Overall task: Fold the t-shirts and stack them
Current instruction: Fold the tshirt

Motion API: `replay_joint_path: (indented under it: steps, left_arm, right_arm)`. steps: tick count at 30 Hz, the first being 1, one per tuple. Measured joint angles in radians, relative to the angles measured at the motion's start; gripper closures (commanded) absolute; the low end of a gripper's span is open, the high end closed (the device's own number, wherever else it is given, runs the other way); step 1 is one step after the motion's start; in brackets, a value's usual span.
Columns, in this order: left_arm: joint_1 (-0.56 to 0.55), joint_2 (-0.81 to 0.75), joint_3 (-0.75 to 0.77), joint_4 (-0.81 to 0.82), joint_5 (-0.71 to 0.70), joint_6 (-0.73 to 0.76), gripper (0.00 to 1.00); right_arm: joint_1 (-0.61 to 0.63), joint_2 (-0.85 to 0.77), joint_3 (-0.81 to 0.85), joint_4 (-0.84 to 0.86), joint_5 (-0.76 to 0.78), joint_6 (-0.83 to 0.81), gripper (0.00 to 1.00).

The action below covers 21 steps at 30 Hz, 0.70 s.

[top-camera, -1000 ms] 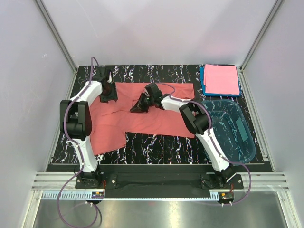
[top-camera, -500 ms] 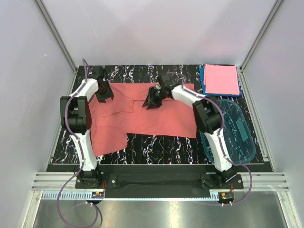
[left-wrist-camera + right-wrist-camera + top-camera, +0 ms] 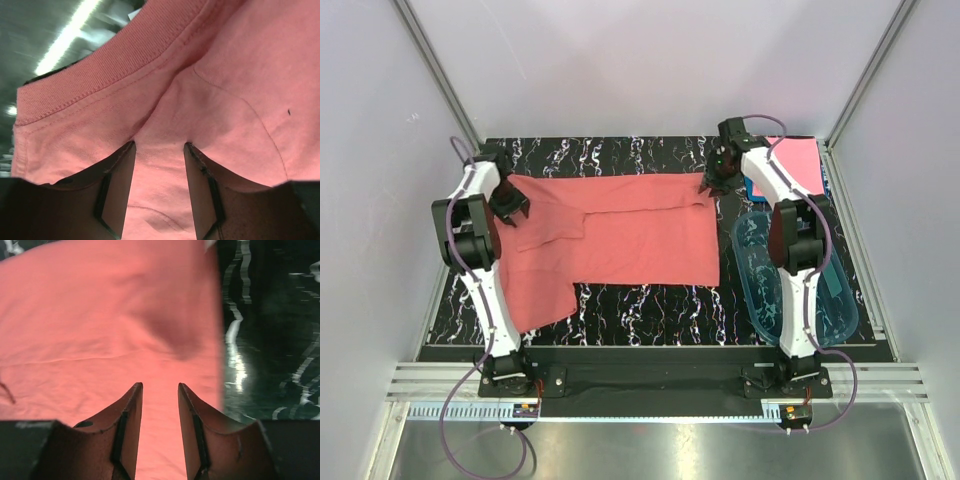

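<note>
The salmon t-shirt (image 3: 620, 240) lies spread on the black marbled table (image 3: 650, 305), with a sleeve hanging toward the front left. My left gripper (image 3: 510, 205) is at its far left top corner. In the left wrist view its fingers (image 3: 117, 185) stand apart and press into the cloth (image 3: 215, 75) near the ribbed collar (image 3: 95, 70). My right gripper (image 3: 712, 185) is at the shirt's top right corner. Its fingers (image 3: 130, 415) stand apart over flat cloth (image 3: 100, 315). The folded pink t-shirt (image 3: 788, 165) lies on the folded blue one (image 3: 747, 172) at the back right.
A clear blue plastic tub (image 3: 810, 285) stands at the right, partly under the right arm. Bare table shows right of the shirt's edge in the right wrist view (image 3: 270, 315). White walls with metal posts enclose the table.
My right gripper has swept from the shirt's middle to its top right corner. My left gripper has moved left, and the shirt's top edge reaches further left and lies flatter.
</note>
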<state>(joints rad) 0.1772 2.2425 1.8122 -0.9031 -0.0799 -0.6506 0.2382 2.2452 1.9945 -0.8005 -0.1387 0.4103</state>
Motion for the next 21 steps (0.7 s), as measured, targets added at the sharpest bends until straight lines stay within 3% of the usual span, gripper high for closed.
replay_joint_path:
  steps: [8,10,18,21]
  left_arm:
    - [0.082,-0.001,-0.001,-0.026,-0.014,0.057,0.50]
    - [0.080,-0.024,-0.038,0.005,-0.005,0.072,0.50]
    - [0.077,-0.092,-0.146,0.076,0.060,0.092,0.50]
    - [0.075,-0.106,-0.169,0.092,0.074,0.092,0.50]
  right_arm:
    - [-0.090,0.074,0.072,0.001,-0.077,0.048,0.57]
    - [-0.095,0.097,0.074,0.036,-0.135,0.092,0.50]
    - [-0.081,0.071,-0.245,0.357,-0.299,0.463,0.44]
    - [-0.071,0.037,-0.298,0.426,-0.258,0.568,0.43]
